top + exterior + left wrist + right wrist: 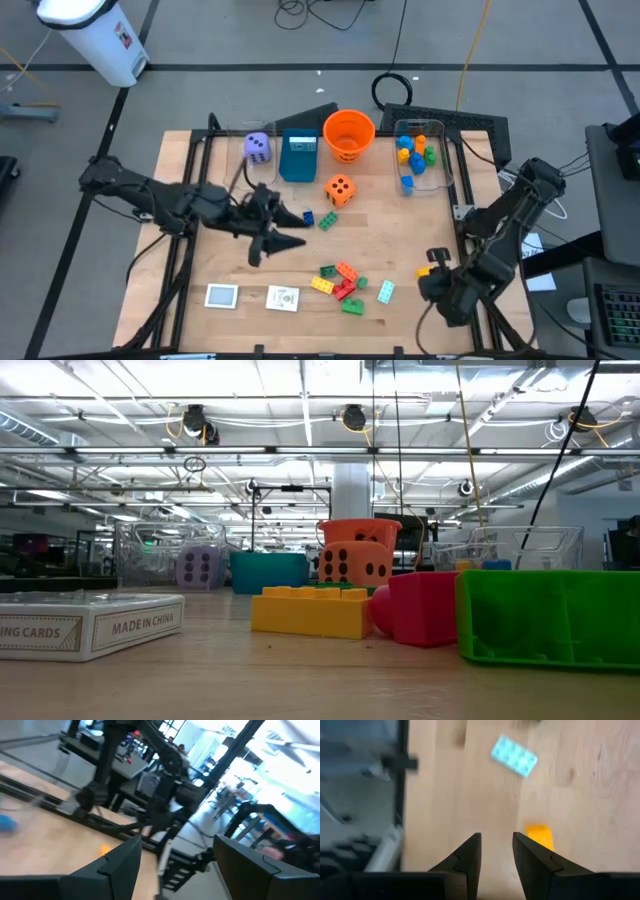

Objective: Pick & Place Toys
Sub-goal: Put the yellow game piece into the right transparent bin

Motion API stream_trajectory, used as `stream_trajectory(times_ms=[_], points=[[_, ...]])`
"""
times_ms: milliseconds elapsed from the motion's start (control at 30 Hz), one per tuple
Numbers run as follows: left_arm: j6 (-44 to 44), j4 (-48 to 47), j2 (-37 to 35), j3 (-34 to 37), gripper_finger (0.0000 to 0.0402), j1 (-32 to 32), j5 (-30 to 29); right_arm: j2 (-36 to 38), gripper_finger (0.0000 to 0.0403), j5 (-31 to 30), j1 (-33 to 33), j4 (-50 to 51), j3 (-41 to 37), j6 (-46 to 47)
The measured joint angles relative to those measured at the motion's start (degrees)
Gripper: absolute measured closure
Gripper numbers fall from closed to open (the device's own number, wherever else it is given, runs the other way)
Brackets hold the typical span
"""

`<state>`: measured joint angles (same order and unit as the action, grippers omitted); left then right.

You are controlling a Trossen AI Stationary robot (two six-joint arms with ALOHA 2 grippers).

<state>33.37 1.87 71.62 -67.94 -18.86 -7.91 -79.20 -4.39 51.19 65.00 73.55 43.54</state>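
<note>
Both end effectors empty above the worktop

The left end effector [290, 235] sits over the middle of the wooden worktop [400, 230], fingers [120, 865] spread apart with nothing between them. The right end effector [496, 852] is low at the worktop's right edge, fingers narrowly parted and empty, just beside a yellow brick [540, 836], with a light blue brick [514, 755] farther ahead. A cluster of bricks [342, 283] lies toward the front, two white cards [252, 296] to its left. The orange die [340, 190] rests near the orange bucket [348, 133], the purple die [257, 146] by the teal box [298, 156]. A clear bin [418, 157] holds more bricks
</note>
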Motion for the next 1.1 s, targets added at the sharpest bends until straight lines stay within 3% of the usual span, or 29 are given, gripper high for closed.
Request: stream_trajectory(times_ms=[267, 400, 800, 1100], points=[[3.5, 11.4, 8.3, 0.0, 0.0144, -3.6, -1.3, 1.8, 0.0286, 0.1, 0.9, -0.2, -8.7, -3.7], [5.6, 13.4, 10.5, 0.0, 0.0144, -4.3, -1.2, 3.1, 0.0258, 2.9, -1.1, -0.6, -13.5, -2.1], [7.0, 13.5, 10.2, 0.0, 0.0144, -4.8, -1.2, 4.7, 0.0119, 7.5, -8.2, -11.6, -25.5, -5.0], [7.7, 13.2, 10.3, 0.0, 0.0144, -4.4, -1.2, 4.7, 0.0094, 7.3, -8.9, -19.5, -31.3, -6.2]])
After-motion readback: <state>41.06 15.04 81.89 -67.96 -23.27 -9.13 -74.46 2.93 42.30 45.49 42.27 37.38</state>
